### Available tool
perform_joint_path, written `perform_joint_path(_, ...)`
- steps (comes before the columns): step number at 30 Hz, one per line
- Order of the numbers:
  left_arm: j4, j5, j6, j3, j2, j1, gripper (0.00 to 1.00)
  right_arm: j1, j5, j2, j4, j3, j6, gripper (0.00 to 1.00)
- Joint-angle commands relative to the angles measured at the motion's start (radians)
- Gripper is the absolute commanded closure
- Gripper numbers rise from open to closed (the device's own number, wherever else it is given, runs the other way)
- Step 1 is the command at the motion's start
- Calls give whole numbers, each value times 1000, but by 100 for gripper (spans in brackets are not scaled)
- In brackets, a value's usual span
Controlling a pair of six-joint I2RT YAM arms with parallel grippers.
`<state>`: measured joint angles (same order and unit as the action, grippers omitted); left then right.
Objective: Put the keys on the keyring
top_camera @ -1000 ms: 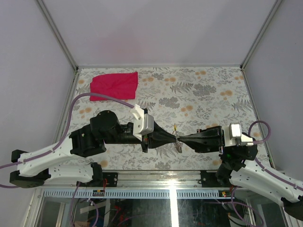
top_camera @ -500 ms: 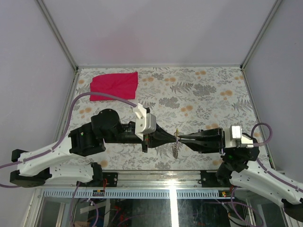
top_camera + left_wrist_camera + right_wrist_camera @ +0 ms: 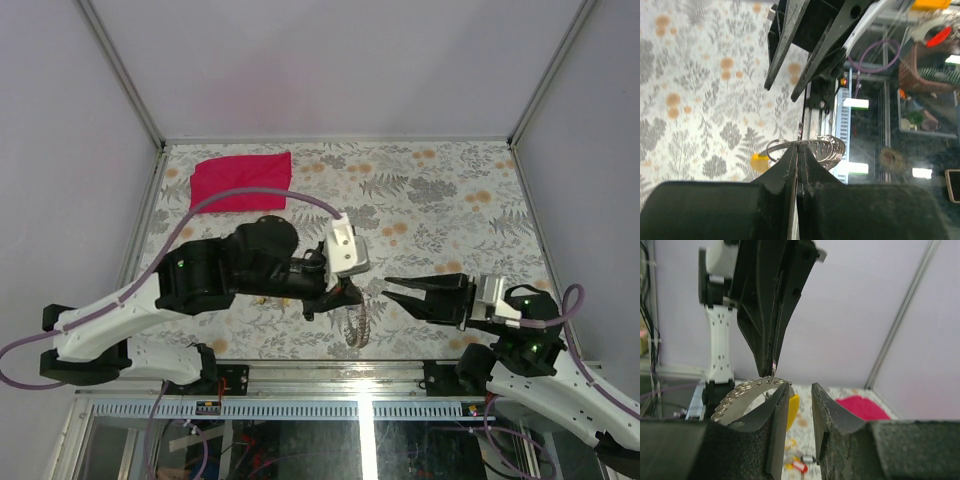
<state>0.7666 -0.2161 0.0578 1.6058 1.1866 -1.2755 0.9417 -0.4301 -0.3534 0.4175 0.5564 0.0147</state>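
Observation:
My left gripper (image 3: 352, 291) is shut on the keyring (image 3: 779, 147), pinching the thin ring at its tips (image 3: 799, 146). The silvery wire coil hangs below in a curve. A yellow key head (image 3: 760, 162) shows right beside the ring; I cannot tell whether it is threaded on. My right gripper (image 3: 390, 291) stands open a short way to the right, with nothing between its fingers (image 3: 799, 390). In the right wrist view the ring (image 3: 774, 367) and coil (image 3: 737, 394) hang just above its left finger. More keys (image 3: 801, 465), one red-headed, lie on the table below.
A red cloth (image 3: 241, 181) lies at the table's far left. The patterned table (image 3: 450, 200) is walled on three sides, with a metal rail along the near edge (image 3: 330, 372).
My right gripper has opened and drawn back to the right, away from the ring. The left arm has turned its gripper, still holding the keyring, and the coil now hangs free.

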Motion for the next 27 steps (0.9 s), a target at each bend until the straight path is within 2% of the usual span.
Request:
perform_joint_path(1,244,62,-4,106,98,1,100,5,24,-3,-195,44,103,69)
perform_joint_path(13,541,236,-28,265,284,1,100,4,-50,-27,-321,1,120,69)
perform_joint_path(27,573,259,-9,293,325,2,100,4,-171,-238,-4,-46,42,62)
